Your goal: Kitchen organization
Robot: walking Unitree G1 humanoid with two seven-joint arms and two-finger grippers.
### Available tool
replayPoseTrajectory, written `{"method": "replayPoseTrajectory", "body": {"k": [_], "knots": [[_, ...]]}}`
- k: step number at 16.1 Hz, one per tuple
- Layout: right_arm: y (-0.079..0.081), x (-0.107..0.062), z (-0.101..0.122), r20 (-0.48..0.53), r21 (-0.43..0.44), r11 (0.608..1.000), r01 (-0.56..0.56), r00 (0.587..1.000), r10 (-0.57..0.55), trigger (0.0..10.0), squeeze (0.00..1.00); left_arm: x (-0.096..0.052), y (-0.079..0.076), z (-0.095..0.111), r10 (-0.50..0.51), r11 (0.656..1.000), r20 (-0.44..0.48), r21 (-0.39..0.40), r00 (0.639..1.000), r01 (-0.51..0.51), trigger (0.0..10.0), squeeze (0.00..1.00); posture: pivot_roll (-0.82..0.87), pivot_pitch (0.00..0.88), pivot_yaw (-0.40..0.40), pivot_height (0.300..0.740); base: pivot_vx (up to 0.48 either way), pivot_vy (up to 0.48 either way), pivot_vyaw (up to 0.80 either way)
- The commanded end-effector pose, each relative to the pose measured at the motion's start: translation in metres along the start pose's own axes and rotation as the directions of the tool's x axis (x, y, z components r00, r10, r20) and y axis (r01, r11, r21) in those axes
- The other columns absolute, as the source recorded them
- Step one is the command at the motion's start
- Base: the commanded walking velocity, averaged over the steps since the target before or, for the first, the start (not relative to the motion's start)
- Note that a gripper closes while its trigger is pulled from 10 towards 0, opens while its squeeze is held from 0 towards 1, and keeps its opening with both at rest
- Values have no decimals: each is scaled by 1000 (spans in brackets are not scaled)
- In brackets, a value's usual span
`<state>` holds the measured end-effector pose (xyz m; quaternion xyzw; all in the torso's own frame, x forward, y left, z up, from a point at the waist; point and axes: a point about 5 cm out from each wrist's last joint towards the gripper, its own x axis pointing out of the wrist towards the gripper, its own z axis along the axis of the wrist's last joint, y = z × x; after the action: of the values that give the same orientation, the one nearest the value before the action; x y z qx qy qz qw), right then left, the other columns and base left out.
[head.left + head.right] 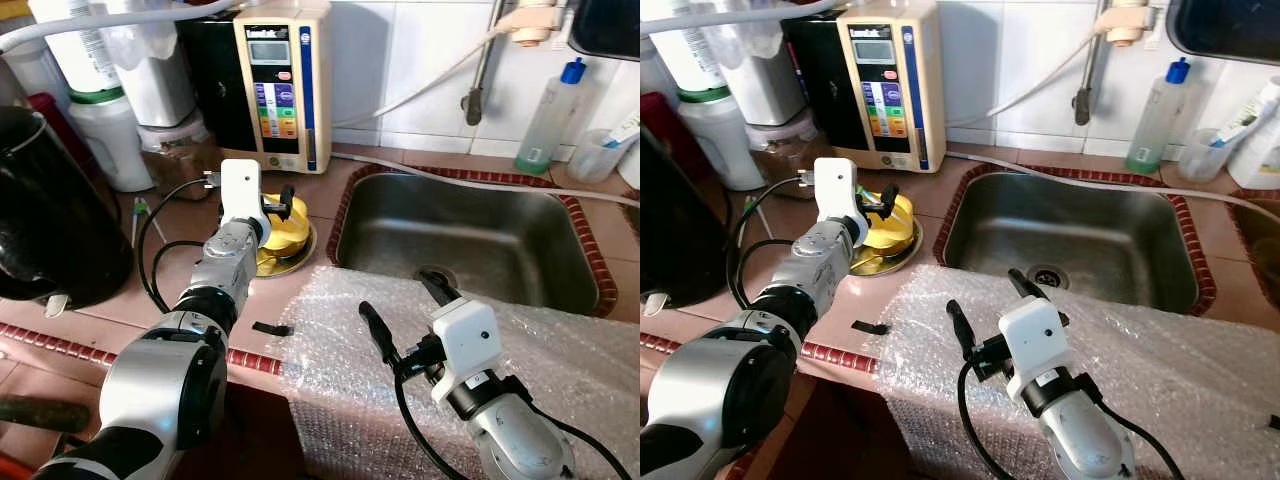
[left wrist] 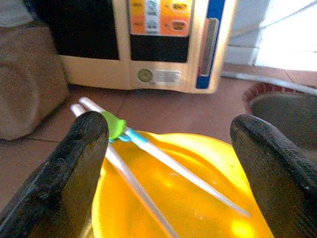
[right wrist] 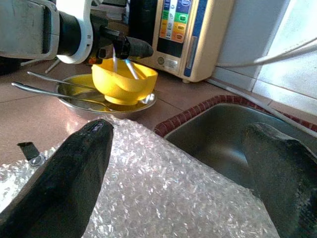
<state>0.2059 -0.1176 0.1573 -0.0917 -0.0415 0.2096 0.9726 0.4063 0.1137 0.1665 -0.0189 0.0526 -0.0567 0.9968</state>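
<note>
Two grippers at counter beside sink (image 1: 470, 240). Bubble wrap (image 1: 560, 360) draped over counter edge; right gripper (image 1: 405, 310) open above it, idle. Left gripper (image 1: 270, 200) open, straddling yellow bowl (image 1: 285, 228) on metal plate (image 3: 89, 101); chopsticks (image 2: 148, 153) inside bowl. Step: grasping approach. Next: close fingers on bowl rim or chopsticks.
</note>
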Motion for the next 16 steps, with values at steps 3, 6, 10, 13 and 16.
{"method": "replayPoseTrajectory", "body": {"k": [3, 6, 10, 13, 16], "knots": [[-1, -2, 6, 9, -8, 1000, 20, 1000, -20, 10000, 0, 2, -2, 1, -5, 1000, -53, 8, 999, 5, 10000, 0, -89, 0, 114, 740, 0, 0, 0], [0, -2, 6, 4, -7, 1000, 23, 1000, -23, 10000, 0, 2, -1, 0, 16, 999, -94, 35, 995, -12, 10000, 0, -91, 0, 117, 740, 0, 0, 0], [0, -2, 6, -2, -5, 1000, 28, 1000, -28, 10000, 0, 2, 1, -6, 44, 996, -165, 86, 985, -30, 10000, 0, -91, 0, 123, 740, 0, 0, 0], [0, -1, 5, -5, -5, 1000, 27, 1000, -27, 10000, 0, 1, 3, -11, 53, 995, -216, 92, 975, -34, 10000, 0, -87, 0, 125, 740, 0, 0, 0], [1, 0, 4, -7, -4, 1000, 26, 1000, -26, 10000, 0, -1, 2, -19, 45, 996, -257, 85, 965, -24, 8000, 0, -84, 0, 124, 740, 0, 0, 0]]}}
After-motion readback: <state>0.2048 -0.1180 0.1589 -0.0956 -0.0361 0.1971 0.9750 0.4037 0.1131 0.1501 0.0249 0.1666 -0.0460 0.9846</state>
